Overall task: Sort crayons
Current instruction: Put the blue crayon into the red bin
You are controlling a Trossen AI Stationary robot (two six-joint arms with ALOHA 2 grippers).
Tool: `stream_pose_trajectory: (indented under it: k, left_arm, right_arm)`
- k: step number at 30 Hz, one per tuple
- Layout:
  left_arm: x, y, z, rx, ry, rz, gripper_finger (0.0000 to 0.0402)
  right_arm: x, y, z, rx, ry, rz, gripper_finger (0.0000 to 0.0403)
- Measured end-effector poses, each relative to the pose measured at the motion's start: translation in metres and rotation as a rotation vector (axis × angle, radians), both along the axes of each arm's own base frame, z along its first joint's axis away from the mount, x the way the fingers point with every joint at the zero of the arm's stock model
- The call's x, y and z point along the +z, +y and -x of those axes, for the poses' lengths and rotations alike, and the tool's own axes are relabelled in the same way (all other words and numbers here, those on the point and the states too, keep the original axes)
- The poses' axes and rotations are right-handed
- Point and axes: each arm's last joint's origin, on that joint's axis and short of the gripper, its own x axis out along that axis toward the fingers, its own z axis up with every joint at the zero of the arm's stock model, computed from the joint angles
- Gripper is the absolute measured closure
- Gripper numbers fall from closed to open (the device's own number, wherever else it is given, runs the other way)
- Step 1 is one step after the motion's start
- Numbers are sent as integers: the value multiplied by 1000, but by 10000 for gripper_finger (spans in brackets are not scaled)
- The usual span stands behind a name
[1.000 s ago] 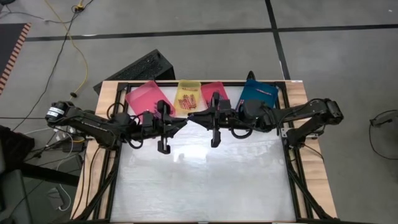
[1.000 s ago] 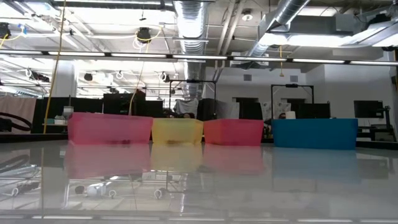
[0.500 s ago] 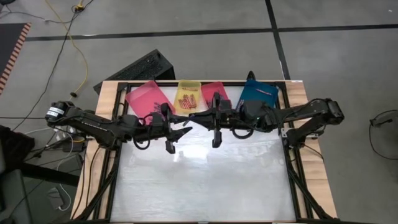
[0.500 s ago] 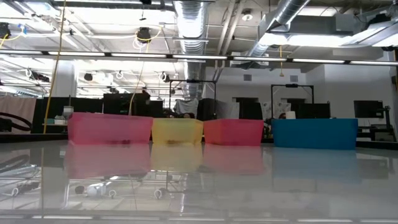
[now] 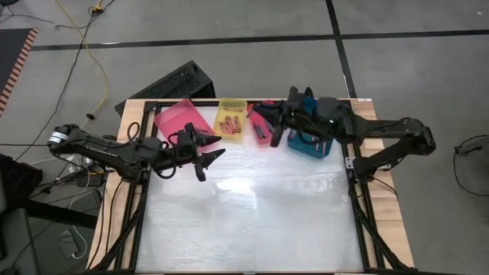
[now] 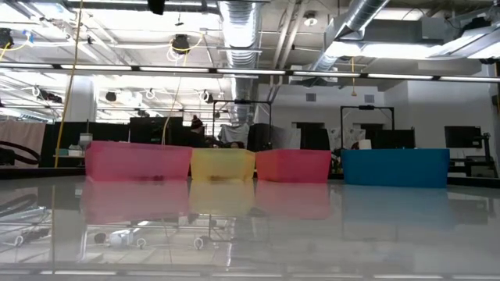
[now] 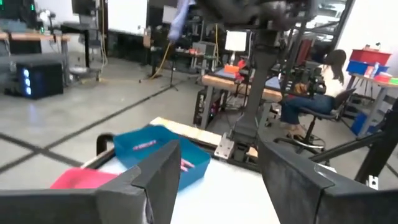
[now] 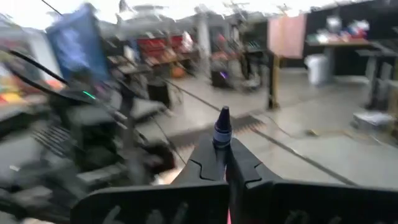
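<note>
Crayon [image 8: 222, 129] stands clamped in the right gripper [image 8: 224, 158], over the trays for sorting; the left gripper [image 7: 217, 180] hangs released, empty.

pink tray [image 5: 177, 118] | yellow tray [image 5: 231, 108] | red tray [image 5: 260, 122] | blue tray [image 5: 310, 143] | dark-blue crayon [image 8: 222, 127]

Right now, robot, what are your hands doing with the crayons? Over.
Left gripper open, empty, near pink tray. Right gripper shut on dark blue crayon, up by red tray and blue tray. Nothing blocking.
</note>
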Motion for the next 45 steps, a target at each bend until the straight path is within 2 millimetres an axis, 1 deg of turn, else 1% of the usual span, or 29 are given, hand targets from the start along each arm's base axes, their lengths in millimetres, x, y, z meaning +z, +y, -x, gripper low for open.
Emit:
stream_pose_trajectory:
  k: [6,10,13,16,19,23,27,33,36,38,40,45]
  left_arm:
    - [1,2,9,-7,18,53,202]
    - [0,2,9,-8,30,69,203]
    - [-2,2,9,-10,39,93,203]
    - [-4,2,9,-11,53,108,203]
    - [-5,2,9,-11,60,120,203]
    - [-7,2,9,-13,65,156,203]
    - [-8,2,9,-13,66,174,203]
    - [-8,2,9,-14,63,180,203]
    - [-8,2,9,-14,59,195,203]
    - [-8,2,9,-14,57,201,203]
    - [-8,2,9,-15,55,210,203]
    - [-8,2,9,-15,54,211,203]
  right_arm:
    - [-22,-39,-2,-139,175,-25,403]
    - [-48,-68,-6,-166,215,-71,403]
    - [-78,-87,-3,-199,262,-152,403]
    - [-112,-101,2,-251,319,-251,403]
    - [-139,-108,7,-285,334,-320,403]
    - [-166,-110,11,-299,343,-366,403]
    - [-193,-113,5,-307,374,-397,403]
    - [-237,-123,-15,-326,495,-456,394]
    - [-251,-126,-23,-337,536,-477,379]
    - [-256,-128,-26,-340,552,-482,366]
    - [-256,-130,-30,-338,558,-475,352]
    - [-249,-136,-33,-339,554,-443,317]
